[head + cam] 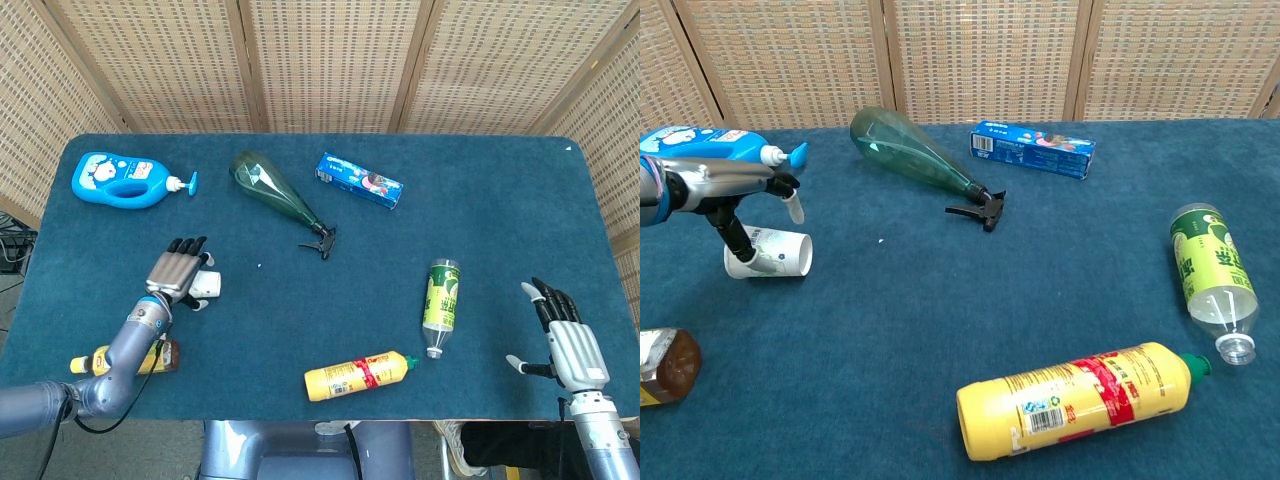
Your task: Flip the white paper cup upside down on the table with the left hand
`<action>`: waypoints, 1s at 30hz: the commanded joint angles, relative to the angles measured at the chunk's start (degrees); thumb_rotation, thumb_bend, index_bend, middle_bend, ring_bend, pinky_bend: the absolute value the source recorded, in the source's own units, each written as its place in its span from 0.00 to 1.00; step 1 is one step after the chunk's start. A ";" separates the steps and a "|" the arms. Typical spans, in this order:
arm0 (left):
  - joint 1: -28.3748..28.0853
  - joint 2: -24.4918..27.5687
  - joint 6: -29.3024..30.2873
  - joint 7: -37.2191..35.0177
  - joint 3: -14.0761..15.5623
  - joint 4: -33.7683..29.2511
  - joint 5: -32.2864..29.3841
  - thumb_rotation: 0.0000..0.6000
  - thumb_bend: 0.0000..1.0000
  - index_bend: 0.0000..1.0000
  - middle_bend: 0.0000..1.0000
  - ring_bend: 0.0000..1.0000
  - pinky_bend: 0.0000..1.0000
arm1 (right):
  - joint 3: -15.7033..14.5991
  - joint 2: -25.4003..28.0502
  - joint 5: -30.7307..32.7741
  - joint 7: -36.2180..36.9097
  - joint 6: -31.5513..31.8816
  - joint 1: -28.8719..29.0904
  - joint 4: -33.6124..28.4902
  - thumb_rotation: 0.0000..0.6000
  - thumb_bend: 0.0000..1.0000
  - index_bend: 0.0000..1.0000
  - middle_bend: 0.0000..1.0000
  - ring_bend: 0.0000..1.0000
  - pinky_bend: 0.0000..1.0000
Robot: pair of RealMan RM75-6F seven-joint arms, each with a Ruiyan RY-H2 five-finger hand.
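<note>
The white paper cup (207, 286) (775, 253) lies on its side on the blue table, its mouth facing left in the chest view. My left hand (178, 268) (730, 185) is at its left end with the fingers stretched out past it toward the back. The thumb reaches down to the cup's open end and seems to touch it. Nothing is clasped in the hand. In the head view the hand hides only the left part of the cup. My right hand (565, 340) rests open at the table's front right edge, fingers spread, far from the cup.
A brown bottle (150, 357) (665, 365) lies just in front of the left arm. A blue lotion bottle (700, 147), green spray bottle (915, 150) and toothpaste box (1032, 148) lie farther back. A yellow bottle (1080, 395) and green-labelled bottle (1212, 275) lie to the right.
</note>
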 commanded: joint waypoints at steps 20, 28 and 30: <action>-3.92 -5.50 7.09 9.19 3.94 1.60 -3.43 0.99 0.30 0.44 0.00 0.00 0.04 | 0.39 0.44 -0.08 1.60 0.66 -0.24 0.02 1.00 0.09 0.00 0.00 0.00 0.00; 9.71 -7.66 15.87 -31.64 -3.95 6.24 21.11 1.00 0.30 0.47 0.02 0.00 0.07 | 0.12 -0.33 -0.14 0.20 0.08 0.05 0.41 1.00 0.09 0.00 0.00 0.00 0.00; 10.41 -8.04 15.09 -34.89 -3.30 8.90 24.18 1.00 0.30 0.48 0.02 0.00 0.07 | 0.10 -0.50 -0.09 -0.13 0.03 0.07 0.40 1.00 0.09 0.00 0.00 0.00 0.00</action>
